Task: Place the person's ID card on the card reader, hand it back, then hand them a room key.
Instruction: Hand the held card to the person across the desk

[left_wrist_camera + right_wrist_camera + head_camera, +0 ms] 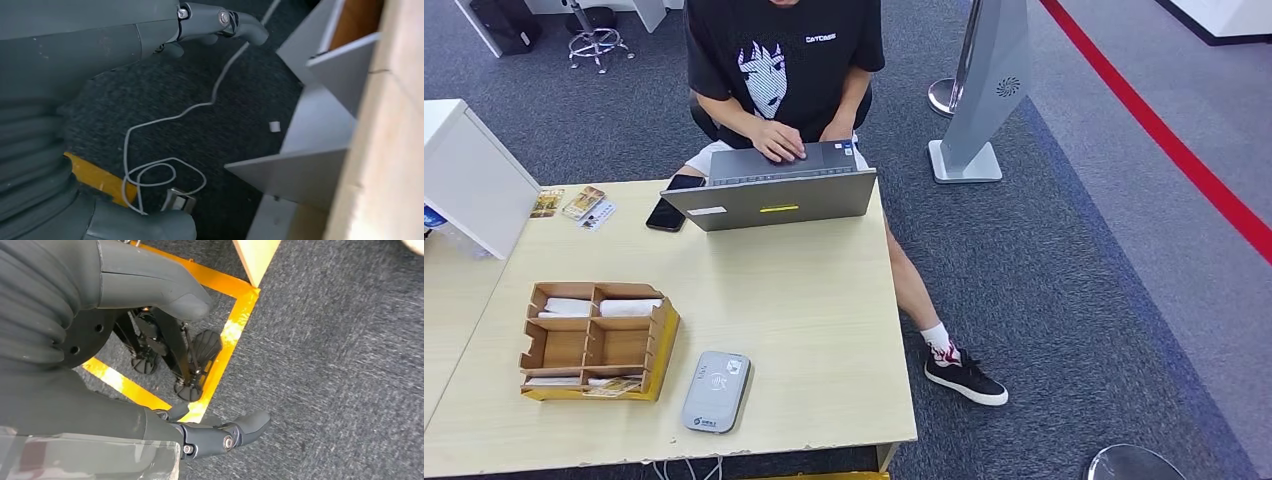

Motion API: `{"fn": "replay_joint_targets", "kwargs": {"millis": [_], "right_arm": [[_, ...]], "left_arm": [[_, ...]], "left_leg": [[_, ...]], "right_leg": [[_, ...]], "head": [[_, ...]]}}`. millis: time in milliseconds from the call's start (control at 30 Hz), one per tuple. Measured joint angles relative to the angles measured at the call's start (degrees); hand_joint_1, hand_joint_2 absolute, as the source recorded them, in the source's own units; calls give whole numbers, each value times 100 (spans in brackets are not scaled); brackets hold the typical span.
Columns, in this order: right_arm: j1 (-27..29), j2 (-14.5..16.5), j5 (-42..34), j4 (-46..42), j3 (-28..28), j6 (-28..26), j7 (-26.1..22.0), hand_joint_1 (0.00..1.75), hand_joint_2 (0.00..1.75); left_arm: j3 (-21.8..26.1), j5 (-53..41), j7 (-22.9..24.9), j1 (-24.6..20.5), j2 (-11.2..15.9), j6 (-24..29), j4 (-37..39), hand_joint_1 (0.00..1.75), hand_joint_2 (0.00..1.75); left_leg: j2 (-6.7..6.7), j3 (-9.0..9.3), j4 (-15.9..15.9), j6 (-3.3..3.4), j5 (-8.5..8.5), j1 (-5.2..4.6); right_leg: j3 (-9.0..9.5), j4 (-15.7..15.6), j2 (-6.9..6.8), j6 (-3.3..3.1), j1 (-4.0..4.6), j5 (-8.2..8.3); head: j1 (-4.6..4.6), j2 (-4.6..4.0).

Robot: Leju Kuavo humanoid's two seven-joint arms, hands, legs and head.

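A grey card reader (716, 391) lies near the table's front edge, beside a wooden organiser (664, 345). The organiser holds white cards (594, 306) in its back compartments and printed cards (614, 386) in front. Across the table a person (779, 60) sits typing on a grey laptop (769, 195). I cannot make out an ID card in their hands. My left hand (150, 35) hangs below the table's edge over dark carpet, fingers and thumb apart, holding nothing. My right hand (150, 285) hangs over the carpet, also holding nothing.
A black phone (667, 214) and some small printed cards (584, 205) lie at the table's far left. A white cabinet (474, 180) stands left of the table. A grey cable (165, 117) trails on the floor under the table, near yellow floor tape (225, 335).
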Motion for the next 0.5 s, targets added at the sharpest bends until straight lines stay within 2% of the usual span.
{"fn": "replay_joint_targets", "kwargs": {"millis": [167, 300, 400, 433, 467, 500], "right_arm": [[0, 3, 145, 8, 23, -30, 141, 0, 175], [4, 3, 577, 30, 171, -24, 628, 0, 175], [6, 3, 673, 37, 208, -23, 719, 0, 175], [6, 3, 746, 43, 241, -21, 787, 0, 175], [13, 3, 1053, 63, 427, 54, 1051, 4, 175], [25, 7, 1437, 92, 712, 146, 1361, 18, 175]], "left_arm": [[232, -308, 31, -140, 178, 328, 654, 0, 175], [281, -856, 342, -247, 459, 841, 1538, 0, 175], [281, -941, 416, -259, 491, 920, 1661, 0, 175], [280, -998, 470, -268, 513, 978, 1738, 17, 175], [244, -1252, 777, -297, 561, 1195, 2020, 59, 175], [169, -1576, 1205, -334, 607, 1436, 2384, 103, 175]], "left_leg": [[0, 1, 0, 0, 0, 0], [1, 2, 0, 0, 0, 0], [1, 2, 0, 0, 0, 0], [1, 2, 0, 0, 0, 0], [1, 2, 0, 0, 0, 0], [1, 2, 0, 0, 0, 0]], "right_leg": [[0, 0, 0, 0, 0, 0], [0, 0, 1, 0, 0, 0], [0, 0, 1, 0, 0, 0], [0, 0, 1, 0, 0, 0], [0, 0, 1, 0, 0, 0], [0, 0, 1, 0, 0, 0]], "head": [[0, 0], [-2, 0], [-1, 1], [-1, 1], [-1, 1], [-1, 1]]}}
